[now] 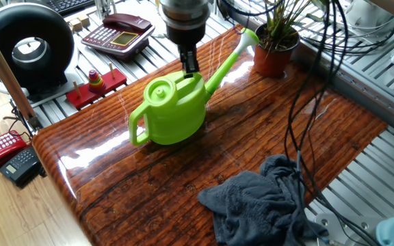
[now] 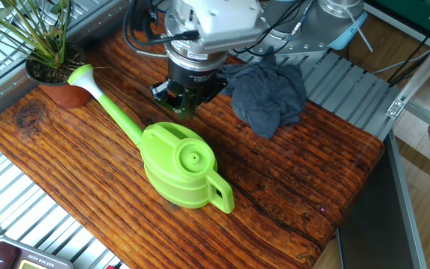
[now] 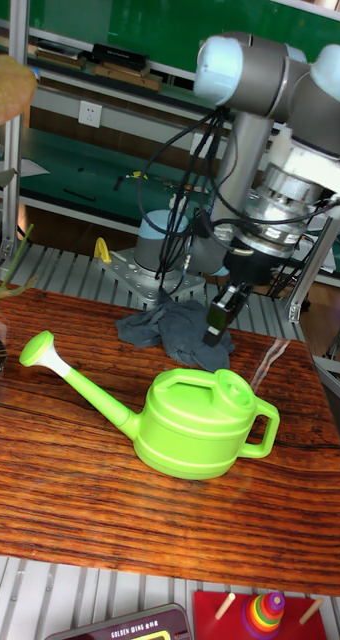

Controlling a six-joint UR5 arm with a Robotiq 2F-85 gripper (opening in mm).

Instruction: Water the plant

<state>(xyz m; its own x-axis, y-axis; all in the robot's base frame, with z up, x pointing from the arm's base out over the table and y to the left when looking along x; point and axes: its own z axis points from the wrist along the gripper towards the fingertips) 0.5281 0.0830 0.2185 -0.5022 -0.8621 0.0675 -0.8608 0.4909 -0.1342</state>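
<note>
The green watering can [image 1: 169,109] stands upright on the wooden tabletop [image 1: 252,137], its long spout reaching toward the plant [image 1: 276,44]. The plant has thin green leaves and sits in a terracotta pot at the table's far corner. My gripper [image 1: 190,65] hangs just above the can's top, on the spout side, and its fingers are slightly parted with nothing between them. From the other side, the gripper [image 2: 185,108] hovers behind the can [image 2: 181,164], and the plant [image 2: 51,75] is at the left. The tall view shows the gripper [image 3: 218,328] above the can [image 3: 195,425].
A crumpled grey cloth [image 1: 258,205] lies on the table beyond the can. Black cables [image 1: 313,102] hang beside the plant. Off the table are a red stacking toy [image 1: 96,83], a phone [image 1: 118,34] and a black round device [image 1: 26,44].
</note>
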